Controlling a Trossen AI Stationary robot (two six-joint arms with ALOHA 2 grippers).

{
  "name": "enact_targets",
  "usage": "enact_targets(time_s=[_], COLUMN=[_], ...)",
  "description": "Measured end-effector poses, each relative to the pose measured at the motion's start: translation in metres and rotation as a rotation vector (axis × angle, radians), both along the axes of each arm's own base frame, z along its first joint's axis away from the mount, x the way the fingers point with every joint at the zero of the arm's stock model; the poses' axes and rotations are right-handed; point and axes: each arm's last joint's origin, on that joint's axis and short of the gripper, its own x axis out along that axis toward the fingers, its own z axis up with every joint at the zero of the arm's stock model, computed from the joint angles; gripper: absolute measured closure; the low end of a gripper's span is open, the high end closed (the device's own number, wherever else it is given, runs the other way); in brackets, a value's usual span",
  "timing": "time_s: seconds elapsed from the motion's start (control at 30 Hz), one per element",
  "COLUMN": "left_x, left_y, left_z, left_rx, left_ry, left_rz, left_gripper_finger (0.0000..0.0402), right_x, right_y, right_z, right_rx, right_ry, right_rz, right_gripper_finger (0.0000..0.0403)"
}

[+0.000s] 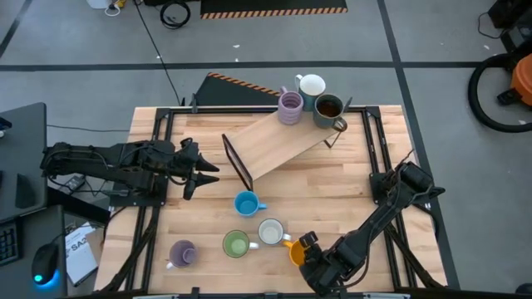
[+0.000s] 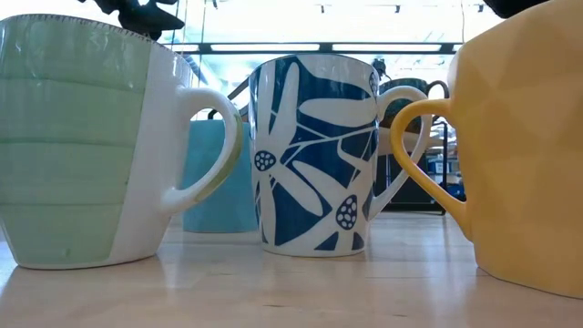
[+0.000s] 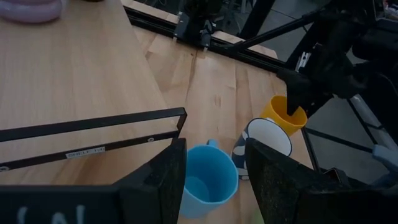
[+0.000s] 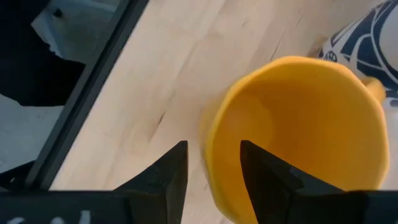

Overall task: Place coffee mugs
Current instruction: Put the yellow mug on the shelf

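Note:
Five mugs stand on the table near its front edge: blue [image 1: 246, 203], green [image 1: 236, 243], white with a blue leaf pattern [image 1: 271, 232], orange [image 1: 294, 251] and lilac [image 1: 183, 252]. A second lilac mug [image 1: 290, 106], a white mug [image 1: 312, 85] and a dark brown mug [image 1: 329, 108] stand on the far end of a raised wooden board [image 1: 274, 141]. My right gripper [image 4: 213, 155] is open at the orange mug [image 4: 298, 130], one finger inside it and one outside. My left gripper [image 1: 206, 174] is open and hovers left of the blue mug [image 3: 208, 180]. My right gripper comes down on the orange mug's rim [image 4: 211, 134], on the side away from its handle. One finger [image 4: 264, 174] is inside the mug and the other [image 4: 165, 177] outside. The mug stands upright on the table. I cannot tell whether the fingers touch the wall.
The wooden board sits on a black metal frame [image 1: 237, 162] slanting across the table's middle. Black rails [image 1: 378, 141] run along the table's sides. The patterned mug [image 2: 314, 150] stands close beside the orange mug [image 2: 524, 155], and the green mug [image 2: 82, 141] is just to its left.

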Motion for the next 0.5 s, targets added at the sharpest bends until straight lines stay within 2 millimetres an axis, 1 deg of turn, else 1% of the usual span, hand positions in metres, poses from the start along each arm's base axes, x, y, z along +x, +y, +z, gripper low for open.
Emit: enact_targets(time_s=[0.2,0.4,0.5], left_x=[0.0,0.0,0.0], left_y=[0.0,0.0,0.0], left_z=[0.0,0.0,0.0], left_rx=[0.0,0.001,0.0], left_ry=[0.001,0.001,0.002], left_rz=[0.0,-0.001,-0.001], left_gripper_finger=[0.023,0.023,0.023], right_x=[0.002,0.004,0.004], right_y=[-0.004,-0.003,-0.003], right_z=[-0.003,-0.011,-0.011], right_rx=[-0.004,0.002,0.014], right_ry=[0.031,0.069,0.085], right_rz=[0.001,0.024,0.026], right_gripper_finger=[0.029,0.032,0.0342])
